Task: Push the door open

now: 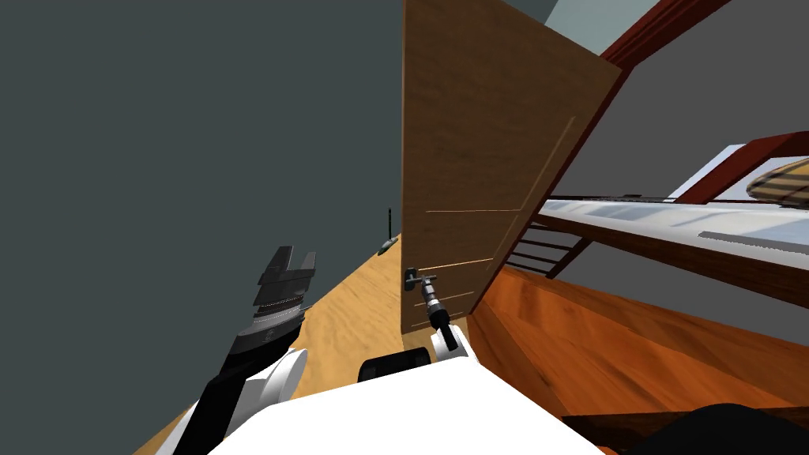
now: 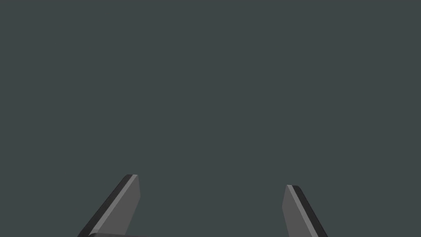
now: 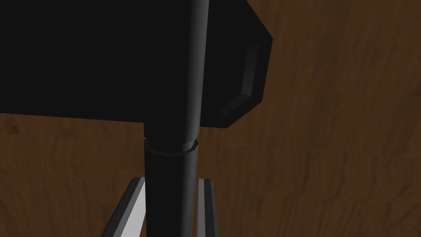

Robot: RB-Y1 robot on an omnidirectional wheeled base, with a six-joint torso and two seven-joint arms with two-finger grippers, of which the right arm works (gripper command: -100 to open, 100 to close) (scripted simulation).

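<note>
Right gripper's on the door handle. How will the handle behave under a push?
The handle looks smooth and round, so the right gripper's thin fingers may slide along it. It seems rigid. The door, a tall wooden slab, probably swings heavily.

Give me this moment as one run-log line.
right gripper: shut on dark cylindrical door handle | brown wooden door: partly open | left gripper: open, empty

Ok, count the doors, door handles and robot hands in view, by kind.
door: 1
door handle: 1
hands: 2, the left hand open, the right hand shut on the door handle
Total: 4
</note>
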